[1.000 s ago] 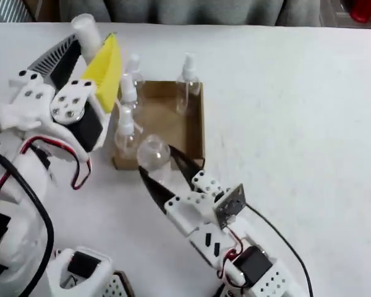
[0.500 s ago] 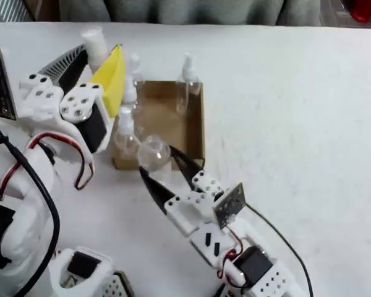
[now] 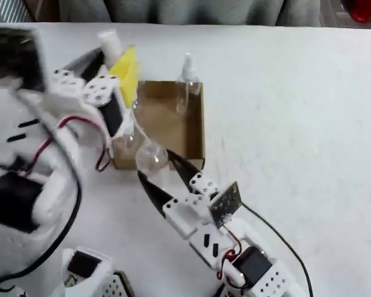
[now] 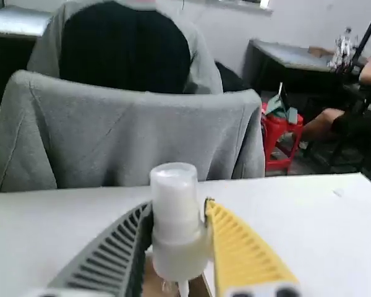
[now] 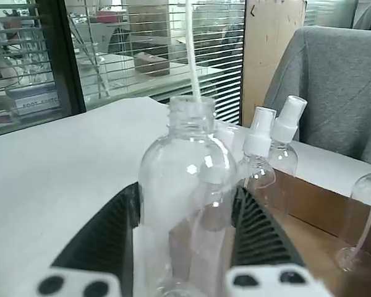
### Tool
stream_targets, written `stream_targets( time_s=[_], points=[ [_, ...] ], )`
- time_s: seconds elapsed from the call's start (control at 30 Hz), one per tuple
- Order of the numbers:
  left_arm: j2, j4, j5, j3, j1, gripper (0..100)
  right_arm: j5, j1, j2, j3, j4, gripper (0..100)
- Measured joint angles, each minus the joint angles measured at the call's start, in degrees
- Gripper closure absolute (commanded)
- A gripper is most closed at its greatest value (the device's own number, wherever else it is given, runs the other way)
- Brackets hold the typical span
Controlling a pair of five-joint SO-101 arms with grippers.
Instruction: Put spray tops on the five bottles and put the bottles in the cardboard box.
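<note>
No wording can be read with any certainty at the counter. The nearest to legible is a small white placard (image 5: 40,105) bearing a line of dark capital lettering. In the right wrist view it stands on a desk behind the window glass, off to one side of the clear bottle (image 5: 185,204), and its letters are too blurred to make out. In the high view, short black marks (image 3: 28,122) on the left arm's white housing and others on the right arm's housing (image 3: 201,234) show as smeared shapes, not readable characters.
</note>
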Motion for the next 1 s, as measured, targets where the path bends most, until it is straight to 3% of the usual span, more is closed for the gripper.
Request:
stream_targets(
  time_s=[0.4, 0.57, 1.0],
  points=[
    [-0.1, 0.9, 0.5, 6.1, 3.3, 98, 0.0, 0.0, 0.0, 0.0, 0.0, 98.3],
    [-5.4, 0.4, 0.5, 13.5, 7.9, 98, 0.0, 0.0, 0.0, 0.0, 0.0, 98.3],
    [-21.1, -2.9, 0.5, 35.5, 8.4, 98, 0.0, -0.4, 0.0, 0.0, 0.0, 98.3]
  ],
)
